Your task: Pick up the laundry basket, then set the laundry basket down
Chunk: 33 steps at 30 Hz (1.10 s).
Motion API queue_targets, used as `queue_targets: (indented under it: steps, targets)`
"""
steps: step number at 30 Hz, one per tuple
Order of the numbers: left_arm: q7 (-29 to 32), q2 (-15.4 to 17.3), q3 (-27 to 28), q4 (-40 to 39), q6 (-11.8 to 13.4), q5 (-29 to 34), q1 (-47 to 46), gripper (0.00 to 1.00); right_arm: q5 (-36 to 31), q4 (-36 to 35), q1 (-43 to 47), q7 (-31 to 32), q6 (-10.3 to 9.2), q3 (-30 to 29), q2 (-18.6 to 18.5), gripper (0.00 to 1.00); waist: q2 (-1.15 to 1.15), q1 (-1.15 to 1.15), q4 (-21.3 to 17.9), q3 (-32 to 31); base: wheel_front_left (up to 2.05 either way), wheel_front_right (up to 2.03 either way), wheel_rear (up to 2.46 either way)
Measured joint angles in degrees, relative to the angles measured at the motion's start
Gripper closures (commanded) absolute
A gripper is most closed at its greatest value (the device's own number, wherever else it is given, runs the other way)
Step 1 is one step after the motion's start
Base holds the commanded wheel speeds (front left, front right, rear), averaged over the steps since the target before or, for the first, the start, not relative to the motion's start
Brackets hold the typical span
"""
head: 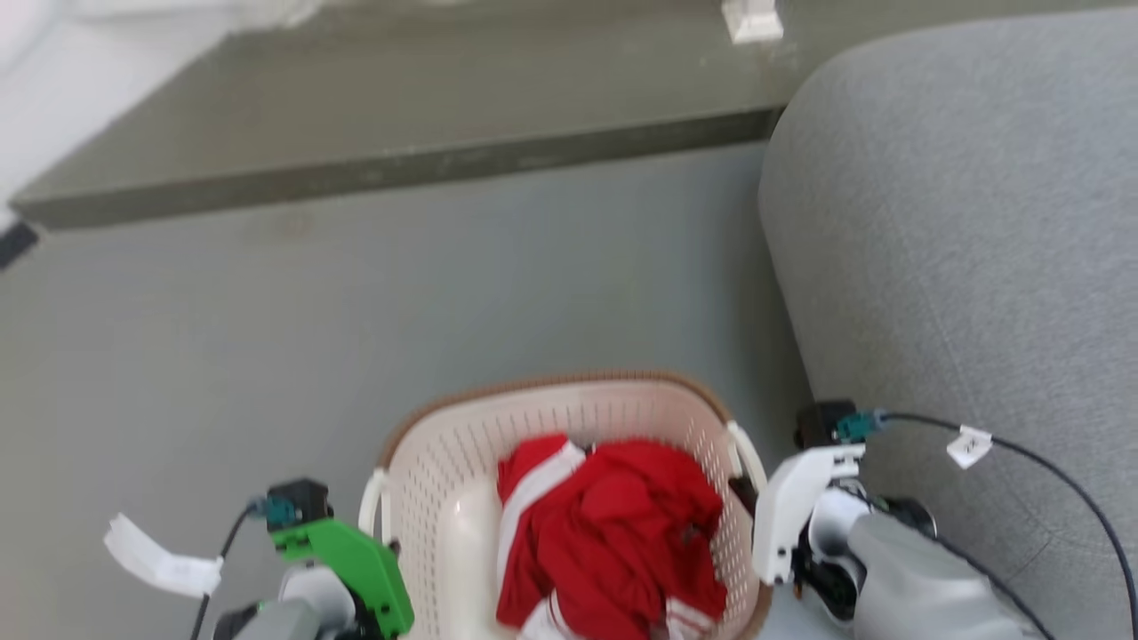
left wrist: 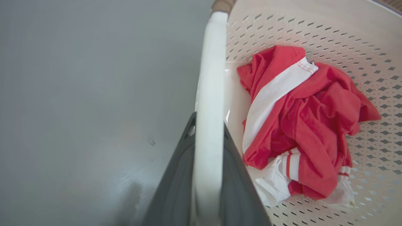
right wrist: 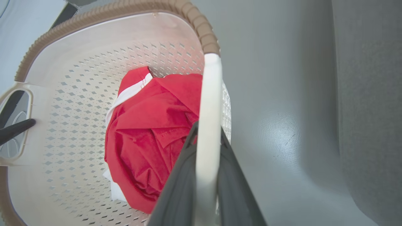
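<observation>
Holding the laundry basket (head: 442,462) at both sides.
Squeezing the left gripper (left wrist: 208,123) tight on the left handle (left wrist: 214,62), the right gripper (right wrist: 207,133) tight on the right handle (right wrist: 210,94).

Home living space.
Grey fabric sofa (head: 960,222) on smooth grey floor (head: 356,311), laundry basket (head: 551,384) holding rumpled red-and-white clothing (head: 613,524) just beside it.

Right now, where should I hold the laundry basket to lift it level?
By its white loop handles: left handle from the left, right handle from the right. They sit opposite on the laundry basket, so the load balances; left gripper and right gripper each clamp one.
</observation>
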Motion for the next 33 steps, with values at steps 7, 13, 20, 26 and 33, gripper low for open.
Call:
queue_targets:
  steps: [7, 13, 20, 26, 33]
  targets:
    - [1.07, -0.01, -0.85, 0.21, 0.00, -1.09, 2.65, 1.00, 1.22, 0.20, 2.24, 1.48, 0.00, 0.94, 0.14, 1.00, 0.00, 0.00, -0.54, -5.14, 0.00, 0.00, 0.00]
    - [1.30, 0.02, -1.53, 0.14, 0.00, -2.22, 2.66, 1.00, 1.89, 0.20, 2.23, 1.91, 0.00, 1.67, 0.04, 1.00, 0.00, 0.00, -1.03, -7.61, 0.00, 0.00, 0.00]
    - [1.52, 0.04, -2.27, -0.12, 0.04, -2.74, 2.68, 1.00, 2.35, 0.20, 2.16, 1.92, -0.01, 2.19, -0.08, 1.00, 0.00, 0.00, -1.22, -8.18, 0.00, 0.00, 0.00]
    - [1.52, 0.09, -2.67, -0.29, 0.32, -2.89, 2.68, 1.00, 2.76, 0.23, 2.11, 1.91, -0.01, 2.61, -0.14, 1.00, 0.00, 0.00, -1.17, -8.06, 0.00, 0.00, 0.00]
    - [1.52, 0.10, -3.18, -0.41, 0.44, -3.38, 2.68, 1.00, 3.23, 0.45, 2.04, 1.89, -0.01, 3.15, -0.19, 1.00, 0.00, 0.00, -1.10, -7.82, 0.00, 0.00, 0.00]
